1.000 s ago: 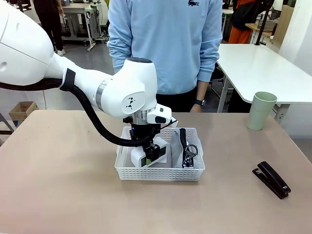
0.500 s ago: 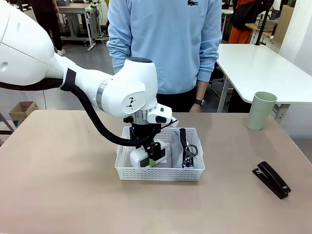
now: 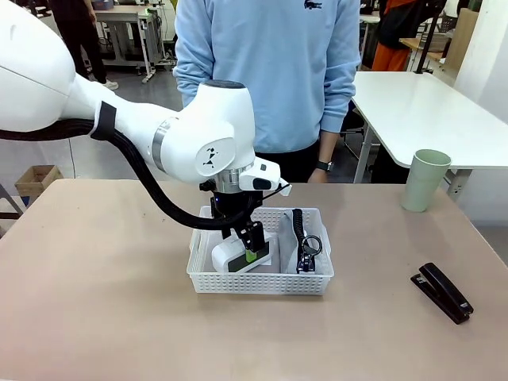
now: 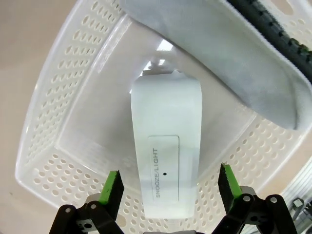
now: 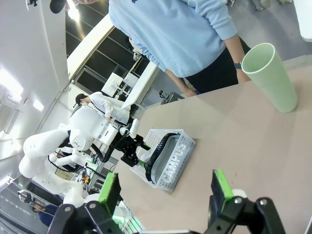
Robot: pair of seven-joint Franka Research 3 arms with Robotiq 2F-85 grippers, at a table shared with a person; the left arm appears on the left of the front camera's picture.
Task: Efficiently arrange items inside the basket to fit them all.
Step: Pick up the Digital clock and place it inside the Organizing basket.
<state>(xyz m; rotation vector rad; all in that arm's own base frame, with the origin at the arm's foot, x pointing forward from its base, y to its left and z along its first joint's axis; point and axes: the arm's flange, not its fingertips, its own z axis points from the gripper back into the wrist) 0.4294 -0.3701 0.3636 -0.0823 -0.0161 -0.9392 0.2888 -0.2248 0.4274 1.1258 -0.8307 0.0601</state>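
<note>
On the table point(image 3: 95, 302), the basket's point(image 3: 262, 283) white box point(image 4: 165, 156) lies under the left gripper point(image 4: 169, 176).

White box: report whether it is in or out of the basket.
In: the white box rests inside the basket, beside the grey pouch, below the open left gripper.

White box point(image 4: 165, 161) and grey pouch point(image 4: 234, 53) lie in white basket point(image 3: 262, 283); cup point(image 3: 425, 180), stapler point(image 3: 442, 292) outside.

Front looks across table point(image 3: 95, 317), left wrist close above basket point(image 4: 73, 97), right wrist views basket from afar
</note>
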